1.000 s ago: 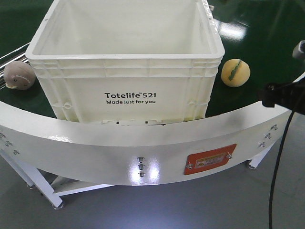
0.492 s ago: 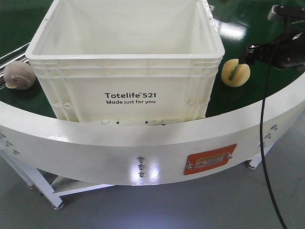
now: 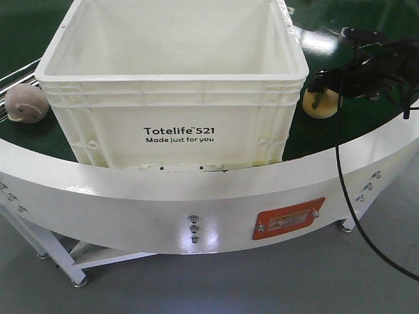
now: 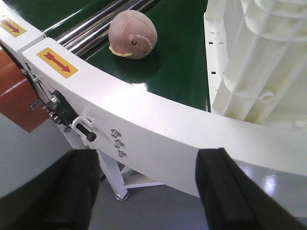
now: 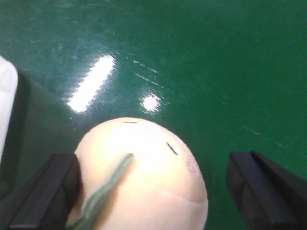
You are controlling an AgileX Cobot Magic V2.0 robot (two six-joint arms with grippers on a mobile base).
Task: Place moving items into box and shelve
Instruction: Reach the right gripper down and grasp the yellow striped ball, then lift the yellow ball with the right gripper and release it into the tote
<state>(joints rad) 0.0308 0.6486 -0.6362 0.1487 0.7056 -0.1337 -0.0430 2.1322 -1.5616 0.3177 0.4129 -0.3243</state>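
The yellow ball point(image 5: 144, 177) sits between the fingers of the open right end effector point(image 5: 152, 189), closer to one. The left end effector point(image 4: 139, 191), also open, is well away.

green belt point(image 3: 26, 26), white box point(image 3: 177, 111), pink ball point(image 3: 26, 103) left, yellow ball point(image 3: 322, 105) right

Right end effector point(image 3: 321, 92) is matte black, blocky-fingered, with a black cable point(image 3: 338, 163).

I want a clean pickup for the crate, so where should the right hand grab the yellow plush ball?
Grip the yellow plush ball across its widest middle, coming down from above. It is round, soft and free on the green belt beside the crate, so sides are reachable. The open right hand straddles it, but off-centre; centring first would probably help.
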